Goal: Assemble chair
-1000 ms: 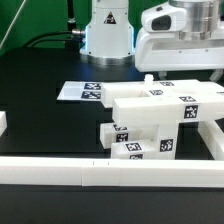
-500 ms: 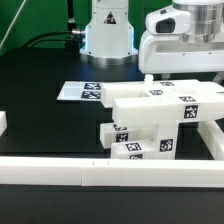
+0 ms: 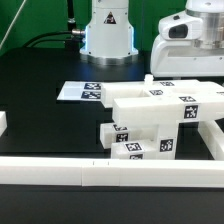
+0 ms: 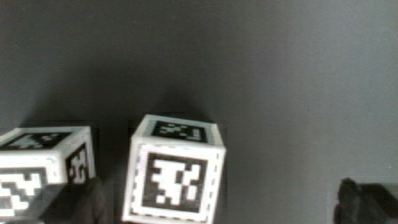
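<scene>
The chair's white tagged parts (image 3: 165,115) stand joined in a blocky stack right of the table's middle, with tagged cube ends (image 3: 135,142) low at its front. My gripper (image 3: 192,55) hangs behind and above the stack, at the exterior view's upper right, touching nothing. In the wrist view two tagged white block ends (image 4: 175,165) (image 4: 39,160) stand on the dark table. Two dark fingers show at the lower left and lower right, far from each other. The jaws stand open with nothing gripped.
The marker board (image 3: 85,92) lies flat to the exterior view's left of the stack. Long white rails run along the front (image 3: 100,172) and the right (image 3: 212,140). The arm's base (image 3: 108,30) stands at the back. A small white piece (image 3: 2,122) sits at the left edge.
My gripper has moved toward the exterior view's right and slightly down, still behind the stack. The chair parts have not moved.
</scene>
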Controlling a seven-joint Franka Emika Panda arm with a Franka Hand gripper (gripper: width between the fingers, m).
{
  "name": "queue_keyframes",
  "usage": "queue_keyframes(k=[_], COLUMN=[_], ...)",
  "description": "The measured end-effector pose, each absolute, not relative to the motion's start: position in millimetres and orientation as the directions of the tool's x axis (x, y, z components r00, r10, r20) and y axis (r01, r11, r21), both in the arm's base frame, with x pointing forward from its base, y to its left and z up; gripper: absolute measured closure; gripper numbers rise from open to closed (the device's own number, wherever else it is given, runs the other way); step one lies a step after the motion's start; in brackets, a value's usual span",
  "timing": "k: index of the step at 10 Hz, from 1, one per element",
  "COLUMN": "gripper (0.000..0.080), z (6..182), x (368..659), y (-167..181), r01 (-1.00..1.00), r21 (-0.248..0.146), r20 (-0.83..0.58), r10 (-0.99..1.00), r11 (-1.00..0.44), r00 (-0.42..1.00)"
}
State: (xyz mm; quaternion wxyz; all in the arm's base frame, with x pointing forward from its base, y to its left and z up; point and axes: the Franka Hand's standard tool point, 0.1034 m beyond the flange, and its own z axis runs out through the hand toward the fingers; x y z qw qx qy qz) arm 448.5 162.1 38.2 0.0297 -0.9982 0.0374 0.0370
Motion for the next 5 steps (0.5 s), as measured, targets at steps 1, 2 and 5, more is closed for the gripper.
queue_keyframes(k=[1, 2, 5], gripper=[0.0151, 0.0151, 0.0151], z=[36.5, 30.6, 18.5], x=[448, 443, 440], y=[162, 161, 160], r01=[-0.076, -0.072, -0.070], r21=[-0.055, -0.051, -0.042], r20=[-0.073, -0.071, -0.071], r10=[-0.072, -0.068, -0.066], r11=[-0.996, -0.996, -0.997], r00=[0.995, 0.995, 0.995])
